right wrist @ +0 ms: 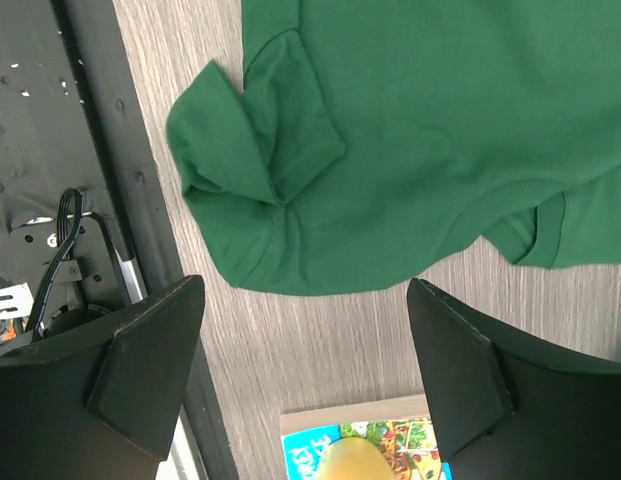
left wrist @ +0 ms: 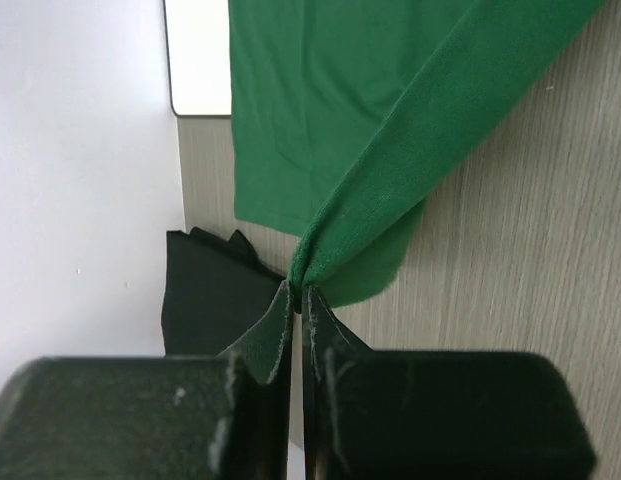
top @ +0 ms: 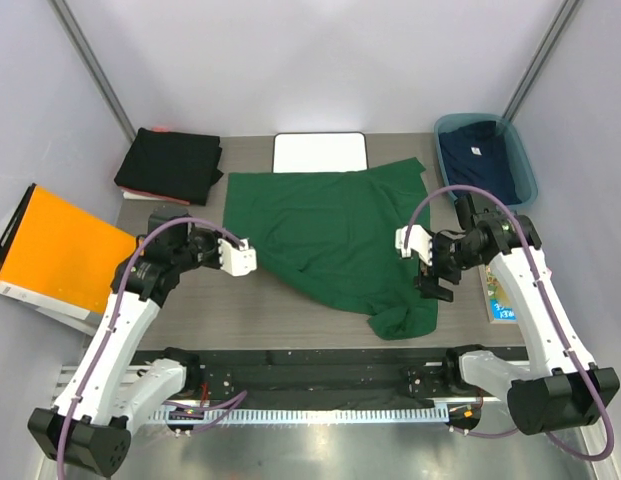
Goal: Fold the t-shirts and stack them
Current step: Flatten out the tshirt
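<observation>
A dark green t-shirt (top: 330, 235) lies spread over the middle of the table, its near corner crumpled (right wrist: 260, 170). My left gripper (top: 252, 258) is shut on the shirt's left edge, and a fold of green cloth (left wrist: 390, 180) slopes down from the pinched tips (left wrist: 297, 290). My right gripper (top: 433, 277) hangs open just right of the crumpled corner, with nothing between its fingers (right wrist: 305, 290). A stack of black folded t-shirts (top: 170, 165) sits at the back left. A navy t-shirt (top: 477, 155) lies in the blue bin (top: 525, 165).
A white board (top: 320, 153) lies at the back centre, partly under the green shirt. An orange folder (top: 60, 250) rests off the table's left side. A colourful booklet (top: 500, 295) lies by the right edge, under my right gripper (right wrist: 370, 445).
</observation>
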`<action>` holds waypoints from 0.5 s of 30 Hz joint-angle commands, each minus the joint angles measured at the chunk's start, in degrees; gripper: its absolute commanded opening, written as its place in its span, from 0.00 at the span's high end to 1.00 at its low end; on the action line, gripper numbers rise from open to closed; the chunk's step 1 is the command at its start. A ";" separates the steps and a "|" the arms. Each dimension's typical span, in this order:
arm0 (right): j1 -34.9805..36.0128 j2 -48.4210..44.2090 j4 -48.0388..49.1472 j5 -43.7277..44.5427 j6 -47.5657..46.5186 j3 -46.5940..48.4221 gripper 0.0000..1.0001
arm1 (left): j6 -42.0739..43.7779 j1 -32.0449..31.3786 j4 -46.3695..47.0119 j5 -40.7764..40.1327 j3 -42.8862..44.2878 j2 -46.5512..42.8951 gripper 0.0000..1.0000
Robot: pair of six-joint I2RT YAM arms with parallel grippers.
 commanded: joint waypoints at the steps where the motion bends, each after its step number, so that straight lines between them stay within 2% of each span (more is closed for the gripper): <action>1: 0.13 1.48 -5.58 -5.17 -3.16 5.07 0.14 | -1.21 0.24 1.98 1.34 3.65 2.20 1.00; 3: 1.01 3.50 -5.58 -6.41 -2.73 5.43 0.18 | -2.26 0.07 4.00 0.37 3.13 3.34 1.00; 7: 4.78 7.45 -1.46 -8.87 4.89 2.37 0.25 | -8.40 -0.99 10.67 -3.93 3.74 9.04 1.00; 8: 5.75 8.24 1.16 -10.01 6.58 1.49 0.30 | -9.47 -0.99 11.91 -4.81 4.09 10.11 1.00; 12: 11.37 9.14 8.73 -12.39 15.28 -3.35 0.34 | -11.15 -1.16 14.91 -5.96 4.88 14.68 1.00; 15: 19.01 6.15 13.92 -8.98 18.54 -6.78 0.34 | -10.53 -1.16 16.58 -6.14 5.15 17.32 1.00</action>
